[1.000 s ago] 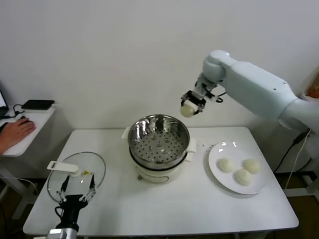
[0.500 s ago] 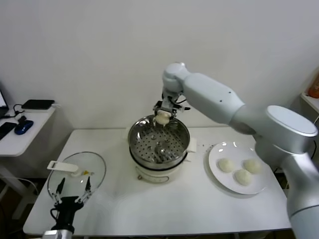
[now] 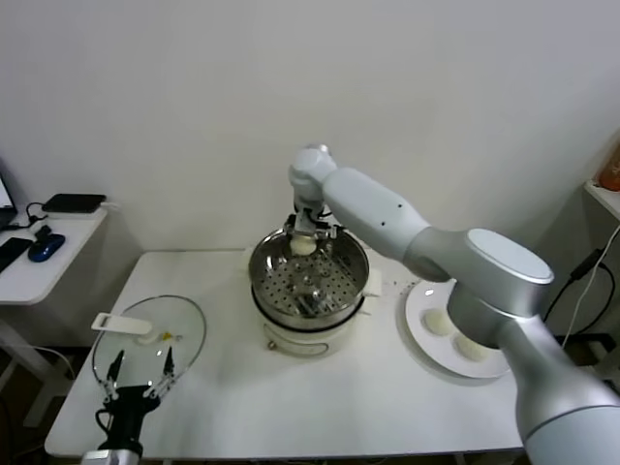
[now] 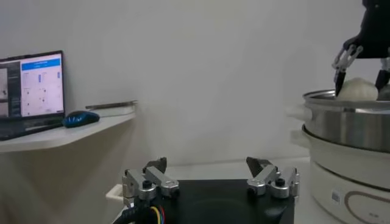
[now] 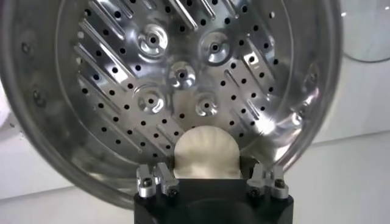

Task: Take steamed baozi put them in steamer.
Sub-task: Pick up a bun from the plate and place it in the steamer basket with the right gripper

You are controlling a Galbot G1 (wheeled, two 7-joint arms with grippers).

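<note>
White wall is backing a white counter (image 3: 320,397), where the steamer (image 3: 310,281), a shiny steel pot with a perforated floor on a white base, is standing near the middle. The right pincer (image 3: 304,246) is hanging over the far rim of the pot, pinching one steamed baozi (image 3: 304,246) between its fingers; in the right wrist view the bun (image 5: 205,153) is sitting just above the pot's far edge, over the holed floor rather than resting on it. To the right, a white plate (image 3: 418,329) is holding more buns, partly hidden behind the right arm. To the near left, a glass lid (image 3: 147,344) is lying flat, and the left pincer (image 3: 132,383) is waiting just in front of it with its fingers spread and holding nothing. The risk, as a judgement, is in where the bun is hanging: it is so close to the far wall that a release from this height could let it strike the rim, roll, or lodge against the side instead of settling flat. The soft dough could also be sticking to the fingers and lifting back out, or denting if the squeeze is too firm. Lowering straight down here could knock the fingers against the steel edge.
</note>
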